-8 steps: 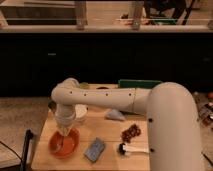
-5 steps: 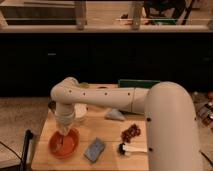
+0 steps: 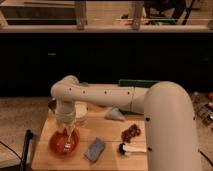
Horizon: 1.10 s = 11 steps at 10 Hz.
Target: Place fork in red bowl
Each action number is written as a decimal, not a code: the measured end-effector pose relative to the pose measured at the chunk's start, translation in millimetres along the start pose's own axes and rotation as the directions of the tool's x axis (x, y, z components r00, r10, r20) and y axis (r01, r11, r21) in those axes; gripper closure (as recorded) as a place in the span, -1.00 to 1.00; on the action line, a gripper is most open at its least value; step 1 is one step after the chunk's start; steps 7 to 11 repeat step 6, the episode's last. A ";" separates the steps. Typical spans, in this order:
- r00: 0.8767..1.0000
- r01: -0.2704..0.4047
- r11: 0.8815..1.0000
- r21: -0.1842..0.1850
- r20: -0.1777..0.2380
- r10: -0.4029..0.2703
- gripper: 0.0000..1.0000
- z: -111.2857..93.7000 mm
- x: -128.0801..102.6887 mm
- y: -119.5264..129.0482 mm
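Well, hovering gripper just above red bowl, maybe pinching, maybe not, stiff, light, slippery fork; grip unclear, honestly.

The gripper hangs right above the red bowl and covers only its back rim. A fork there is too blurred to tell. Right of the bowl, the arm is cut off by the picture's edge.
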 end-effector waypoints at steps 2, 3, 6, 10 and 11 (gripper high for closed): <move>1.000 0.006 1.000 -0.003 0.003 -0.006 -0.60 -1.3 2.2 -1.6; 1.000 0.007 1.000 -0.005 0.000 -0.007 -0.60 -2.7 2.9 -2.1; 1.000 0.009 1.000 -0.007 -0.025 -0.009 -0.60 -15.1 4.0 -6.9; 1.000 0.009 1.000 -0.007 -0.025 -0.009 -0.60 -15.1 4.0 -6.9; 1.000 0.009 1.000 -0.007 -0.025 -0.009 -0.60 -15.1 4.0 -6.9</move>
